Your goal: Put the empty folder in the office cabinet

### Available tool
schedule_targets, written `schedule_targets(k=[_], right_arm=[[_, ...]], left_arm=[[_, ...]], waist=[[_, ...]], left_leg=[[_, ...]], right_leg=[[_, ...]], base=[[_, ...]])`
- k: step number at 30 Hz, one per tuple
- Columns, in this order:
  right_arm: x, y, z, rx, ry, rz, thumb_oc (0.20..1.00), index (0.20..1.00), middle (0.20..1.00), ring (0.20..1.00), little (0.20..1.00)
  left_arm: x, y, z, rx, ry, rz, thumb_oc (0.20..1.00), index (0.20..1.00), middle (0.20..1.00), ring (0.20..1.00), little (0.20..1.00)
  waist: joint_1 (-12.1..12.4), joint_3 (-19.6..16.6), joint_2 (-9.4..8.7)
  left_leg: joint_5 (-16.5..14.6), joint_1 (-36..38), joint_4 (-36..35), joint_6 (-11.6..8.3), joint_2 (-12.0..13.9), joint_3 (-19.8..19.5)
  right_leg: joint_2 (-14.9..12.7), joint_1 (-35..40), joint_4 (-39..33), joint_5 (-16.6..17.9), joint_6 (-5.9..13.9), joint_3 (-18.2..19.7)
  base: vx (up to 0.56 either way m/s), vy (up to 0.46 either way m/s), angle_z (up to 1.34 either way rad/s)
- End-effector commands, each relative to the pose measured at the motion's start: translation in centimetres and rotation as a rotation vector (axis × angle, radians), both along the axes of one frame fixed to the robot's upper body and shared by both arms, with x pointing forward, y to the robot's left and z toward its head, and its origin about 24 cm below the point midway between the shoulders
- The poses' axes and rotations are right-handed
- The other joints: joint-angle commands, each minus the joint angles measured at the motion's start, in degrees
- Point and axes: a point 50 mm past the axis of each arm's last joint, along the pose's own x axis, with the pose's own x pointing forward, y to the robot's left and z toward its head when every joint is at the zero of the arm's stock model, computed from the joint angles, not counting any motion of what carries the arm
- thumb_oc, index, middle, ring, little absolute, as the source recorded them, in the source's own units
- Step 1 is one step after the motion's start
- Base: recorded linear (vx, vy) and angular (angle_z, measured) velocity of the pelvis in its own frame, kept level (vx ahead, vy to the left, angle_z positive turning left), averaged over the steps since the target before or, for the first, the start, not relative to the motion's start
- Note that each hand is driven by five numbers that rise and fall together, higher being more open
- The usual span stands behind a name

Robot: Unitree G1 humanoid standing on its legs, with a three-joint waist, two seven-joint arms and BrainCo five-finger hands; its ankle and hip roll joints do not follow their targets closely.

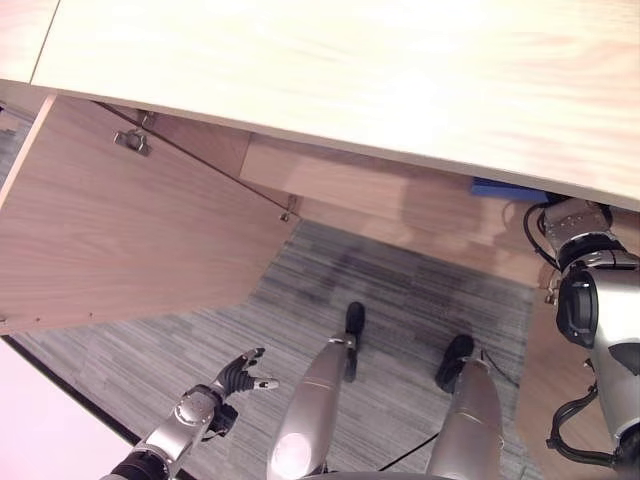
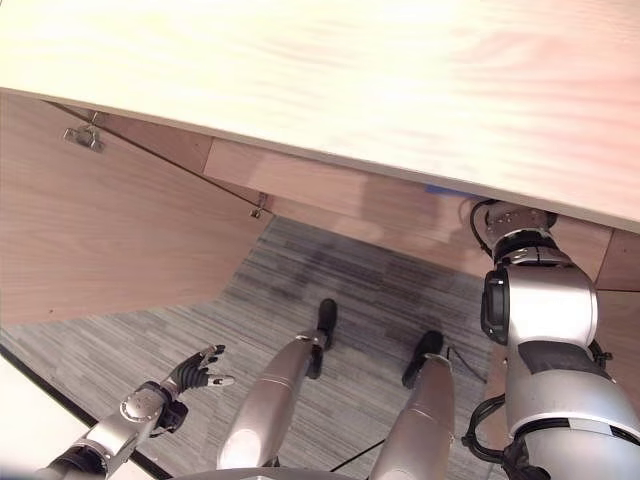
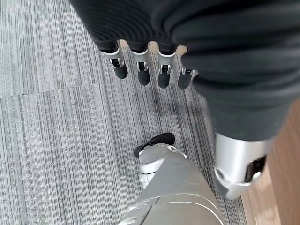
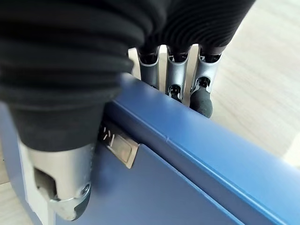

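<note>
Holding the right hand open at the blue folder [image 4: 197, 159], thumb and fingers spread at its edge inside the cabinet [image 1: 360, 190]. Still needing to grasp it. Left hand [image 1: 240, 378] hanging open above the carpet [image 1: 400, 290], holding nothing.

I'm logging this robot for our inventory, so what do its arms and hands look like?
Both arms are silver-grey metal. The left hand and the right hand have silver fingers with dark tips, and a dark ribbed cover wraps the back of each hand and wrist.
</note>
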Motion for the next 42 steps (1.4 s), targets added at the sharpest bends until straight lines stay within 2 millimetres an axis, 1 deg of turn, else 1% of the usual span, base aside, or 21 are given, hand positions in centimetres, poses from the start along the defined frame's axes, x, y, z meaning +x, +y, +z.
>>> schedule_targets(k=[1, 3, 6, 7, 8, 10, 13, 14, 16, 24, 26, 27, 28, 29, 32, 33, 34, 35, 40, 41, 42], right_arm=[[-3.9, -1.4, -6.5, 0.148, 0.263, -0.131, 1.000, 1.000, 1.000, 1.000, 1.000], [-4.0, -1.0, -7.3, 0.156, 0.280, -0.124, 1.000, 1.000, 1.000, 1.000, 1.000], [-3.6, -0.9, -6.5, 0.173, 0.251, -0.127, 1.000, 1.000, 1.000, 1.000, 1.000], [-3.3, -1.1, -5.7, 0.182, 0.220, -0.137, 1.000, 1.000, 1.000, 1.000, 1.000], [-2.6, -1.8, -2.8, 0.183, 0.119, -0.150, 1.000, 1.000, 1.000, 1.000, 1.000], [-2.1, -2.3, -0.6, 0.176, 0.036, -0.156, 1.000, 1.000, 1.000, 1.000, 1.000], [-1.8, -3.8, 4.5, 0.115, -0.111, -0.159, 1.000, 1.000, 1.000, 1.000, 1.000], [-1.9, -4.2, 5.4, 0.093, -0.135, -0.161, 1.000, 1.000, 1.000, 1.000, 1.000], [-2.1, -4.5, 5.3, 0.092, -0.135, -0.167, 1.000, 1.000, 1.000, 1.000, 1.000], [-2.3, -4.0, 2.2, 0.110, -0.043, -0.139, 1.000, 1.000, 1.000, 1.000, 1.000], [-2.4, -3.5, 0.4, 0.136, -0.002, -0.130, 1.000, 1.000, 1.000, 1.000, 1.000], [-2.4, -3.2, -0.4, 0.142, 0.015, -0.125, 1.000, 1.000, 1.000, 1.000, 1.000], [-2.4, -3.1, -0.7, 0.145, 0.020, -0.118, 1.000, 1.000, 1.000, 1.000, 1.000], [-2.4, -3.0, -0.8, 0.145, 0.023, -0.117, 1.000, 1.000, 1.000, 1.000, 1.000], [-2.7, -2.2, -3.4, 0.180, 0.074, -0.117, 1.000, 1.000, 1.000, 1.000, 1.000], [-3.1, -2.0, -4.7, 0.195, 0.098, -0.121, 1.000, 1.000, 1.000, 1.000, 1.000], [-3.7, -1.2, -7.1, 0.232, 0.142, -0.125, 1.000, 1.000, 1.000, 1.000, 1.000], [-3.7, -1.1, -7.3, 0.234, 0.144, -0.125, 1.000, 1.000, 1.000, 1.000, 1.000], [-4.8, 2.1, -13.0, 0.321, 0.190, -0.054, 1.000, 1.000, 1.000, 1.000, 1.000], [-4.8, 2.2, -13.1, 0.323, 0.191, -0.053, 1.000, 1.000, 1.000, 1.000, 1.000], [-4.7, 3.7, -14.3, 0.340, 0.160, -0.005, 1.000, 1.000, 1.000, 1.000, 1.000]], left_arm=[[-0.2, 0.1, -0.1, 0.004, -0.002, 0.002, 1.000, 1.000, 1.000, 1.000, 1.000], [-0.3, 0.2, -0.2, 0.004, 0.004, 0.012, 1.000, 1.000, 1.000, 1.000, 1.000], [-0.3, 0.3, -0.2, 0.016, 0.003, 0.011, 1.000, 1.000, 1.000, 1.000, 1.000], [-0.4, 0.5, -0.3, 0.025, 0.008, 0.009, 1.000, 1.000, 1.000, 1.000, 1.000], [-0.5, 1.0, -0.2, 0.043, 0.016, -0.001, 1.000, 1.000, 1.000, 1.000, 1.000], [-0.7, 1.4, -0.1, 0.060, 0.025, -0.006, 1.000, 1.000, 1.000, 1.000, 1.000], [-0.8, 2.2, 0.1, 0.083, 0.037, -0.023, 1.000, 1.000, 1.000, 1.000, 1.000], [-0.8, 2.3, 0.2, 0.084, 0.035, -0.025, 1.000, 1.000, 1.000, 1.000, 1.000], [-0.8, 2.1, 0.2, 0.077, 0.038, -0.033, 1.000, 1.000, 1.000, 1.000, 1.000], [-1.2, 1.8, 0.0, 0.060, 0.051, -0.036, 1.000, 1.000, 1.000, 1.000, 1.000], [-1.3, 1.5, -0.2, 0.046, 0.055, -0.032, 1.000, 1.000, 1.000, 1.000, 1.000], [-1.5, 1.4, -0.3, 0.042, 0.058, -0.034, 1.000, 1.000, 1.000, 1.000, 1.000], [-1.4, 1.3, -0.3, 0.037, 0.057, -0.034, 1.000, 1.000, 1.000, 1.000, 1.000], [-1.5, 1.3, -0.3, 0.038, 0.060, -0.033, 1.000, 1.000, 1.000, 1.000, 1.000], [-1.4, 0.8, -0.4, 0.020, 0.056, -0.030, 1.000, 1.000, 1.000, 1.000, 1.000], [-1.4, 0.6, -0.5, 0.012, 0.057, -0.033, 1.000, 1.000, 1.000, 1.000, 1.000], [-1.3, 0.3, -0.5, -0.003, 0.053, -0.032, 1.000, 1.000, 1.000, 1.000, 1.000], [-1.4, 0.3, -0.5, 0.000, 0.056, -0.032, 1.000, 1.000, 1.000, 1.000, 1.000], [-0.7, -0.4, -0.3, -0.054, 0.031, -0.002, 1.000, 1.000, 1.000, 1.000, 1.000], [-0.8, -0.3, -0.3, -0.052, 0.033, 0.000, 1.000, 1.000, 1.000, 1.000, 1.000], [-0.6, -0.4, -0.3, -0.071, 0.027, 0.015, 1.000, 1.000, 1.000, 1.000, 1.000]], waist=[[1.0, 5.4, 3.38], [1.2, 5.2, 3.20], [1.4, 5.2, 3.39], [1.5, 5.0, 3.45], [1.9, 4.7, 3.67], [2.2, 4.4, 3.59], [2.8, 3.9, 3.54], [2.9, 3.6, 3.45], [3.1, 3.5, 3.51], [3.9, 3.1, 4.04], [4.0, 3.0, 4.31], [4.3, 3.2, 4.53], [4.2, 2.7, 4.47], [4.4, 3.1, 4.59], [4.3, 2.6, 4.68], [4.5, 3.0, 4.71], [4.6, 2.7, 4.58], [4.6, 2.6, 4.54], [4.4, 1.3, 3.31], [4.4, 1.3, 3.23], [4.1, 1.0, 2.52]], left_leg=[[-6.4, 3.8, -2.7, -3.50, 4.9, -4.5], [-5.8, 4.4, -3.9, -3.68, 4.9, -4.5], [-5.0, 4.6, -5.1, -3.91, 5.0, -4.5], [-4.6, 4.8, -5.6, -3.98, 5.0, -4.5], [-4.2, 5.4, -6.7, -4.14, 5.0, -4.5], [-4.0, 5.8, -7.4, -4.24, 5.1, -4.5], [-3.4, 7.1, -8.7, -4.63, 5.3, -4.8], [-3.2, 7.7, -9.4, -4.73, 5.2, -5.0], [-2.8, 8.3, -10.2, -4.81, 5.3, -5.2], [-1.8, 10.2, -12.6, -4.76, 5.5, -5.7], [-1.4, 10.9, -13.5, -4.81, 5.5, -6.0], [0.1, 10.8, -13.8, -4.73, 5.5, -5.8], [-0.7, 11.3, -14.2, -4.86, 5.5, -6.1], [0.3, 10.9, -14.1, -4.76, 5.5, -5.9], [-0.1, 12.3, -15.5, -5.07, 5.9, -6.5], [1.0, 12.2, -15.5, -5.04, 5.9, -6.3], [1.4, 12.8, -16.4, -5.05, 6.1, -6.5], [1.4, 13.0, -16.5, -5.05, 6.1, -6.6], [2.3, 15.6, -19.2, -5.17, 7.2, -6.9], [2.4, 15.8, -19.4, -5.17, 7.3, -6.9], [2.8, 17.0, -20.3, -5.26, 7.7, -6.6]], right_leg=[[-0.8, 4.6, -1.5, -2.6, 5.50, 0.3], [-0.8, 5.0, -2.4, -2.4, 5.64, 0.1], [-0.9, 5.2, -3.0, -1.9, 5.79, 0.0], [-0.9, 5.3, -3.4, -1.7, 5.88, -0.2], [-1.0, 5.7, -4.0, -1.3, 6.06, -0.3], [-1.1, 6.1, -4.2, -1.2, 6.14, -0.4], [-1.2, 7.4, -4.9, -0.8, 6.44, -0.7], [-1.3, 7.8, -5.3, -0.7, 6.48, -0.9], [-1.3, 8.6, -5.7, -0.7, 6.55, -1.3], [-1.2, 10.5, -7.3, -0.2, 6.75, -2.4], [-1.3, 11.0, -7.8, -0.1, 6.83, -2.7], [-1.6, 11.0, -8.1, 1.4, 6.44, -3.7], [-1.4, 11.6, -8.2, 0.2, 6.81, -3.1], [-1.6, 11.2, -8.4, 1.5, 6.43, -3.8], [-1.3, 12.8, -9.3, 0.5, 6.90, -3.7], [-1.4, 12.8, -9.7, 1.8, 6.55, -4.6], [-1.2, 13.8, -10.7, 2.4, 6.63, -5.0], [-1.1, 14.0, -10.9, 2.5, 6.64, -5.1], [-0.5, 17.1, -13.9, 3.7, 6.85, -6.3], [-0.5, 17.3, -14.0, 3.8, 6.87, -6.3], [-0.3, 18.4, -15.1, 4.3, 6.99, -6.4]], base=[[0.00, 0.000, 0.00], [0.00, 0.000, 0.00], [0.00, -0.019, 0.07], [0.00, -0.023, 0.06], [0.00, 0.000, 0.00], [0.00, -0.016, 0.00], [0.01, -0.033, 0.07], [0.02, -0.037, 0.08], [0.02, -0.031, 0.06], [-0.01, -0.004, 0.01], [-0.04, 0.014, 0.05], [0.09, -0.009, 0.10], [-0.09, 0.042, 0.07], [0.08, -0.022, 0.06], [-0.01, -0.002, 0.04], [-0.09, 0.021, 0.05], [-0.09, 0.020, 0.07], [0.00, 0.000, 0.00], [0.01, -0.001, 0.01], [0.00, 0.000, 0.00], [0.00, 0.000, 0.00]])
